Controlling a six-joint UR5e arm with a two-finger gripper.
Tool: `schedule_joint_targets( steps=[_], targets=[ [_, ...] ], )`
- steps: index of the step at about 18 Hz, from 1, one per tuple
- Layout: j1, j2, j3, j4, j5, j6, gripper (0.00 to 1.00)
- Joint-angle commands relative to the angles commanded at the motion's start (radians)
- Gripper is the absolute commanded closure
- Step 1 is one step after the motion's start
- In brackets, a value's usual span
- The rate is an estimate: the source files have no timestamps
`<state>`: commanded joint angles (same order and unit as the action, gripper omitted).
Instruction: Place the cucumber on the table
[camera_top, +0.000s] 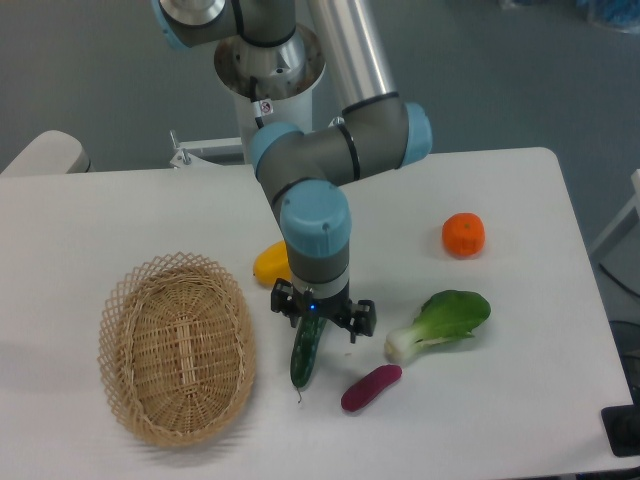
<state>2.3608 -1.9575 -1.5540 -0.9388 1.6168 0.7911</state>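
The cucumber (304, 356), slim and dark green with a thin stem tip pointing toward the front edge, lies on the white table (500, 420) just right of the wicker basket. My gripper (321, 317) hangs straight above the cucumber's upper end. Its fingers are spread wide on either side of that end and do not grip it, so the gripper is open. The cucumber's top end is partly hidden under the gripper body.
An oval wicker basket (177, 347) stands at the left. A purple vegetable (371, 387) lies just right of the cucumber, with a bok choy (441, 323) beyond it. A yellow fruit (271, 261) sits behind the gripper and an orange (463, 234) lies at the right.
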Motion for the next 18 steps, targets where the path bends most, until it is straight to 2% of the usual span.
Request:
schedule_joint_targets(
  steps=[4,7,9,12,15,18],
  targets=[
    [0.064,0.046,0.038,-0.018,0.000,0.158,0.00],
    [0.132,0.069,0.037,-0.023,0.000,0.431,0.00],
    [0.176,0.071,0.034,-0.029,-0.002,0.540,0.00],
    [0.225,0.104,0.040,-0.069,-0.006,0.649,0.00],
    [0.294,0.109,0.043,-0.087,-0.011,0.839,0.00],
    [0.354,0.111,0.064,-0.129,-0.047,0.936,0.00]
  ],
)
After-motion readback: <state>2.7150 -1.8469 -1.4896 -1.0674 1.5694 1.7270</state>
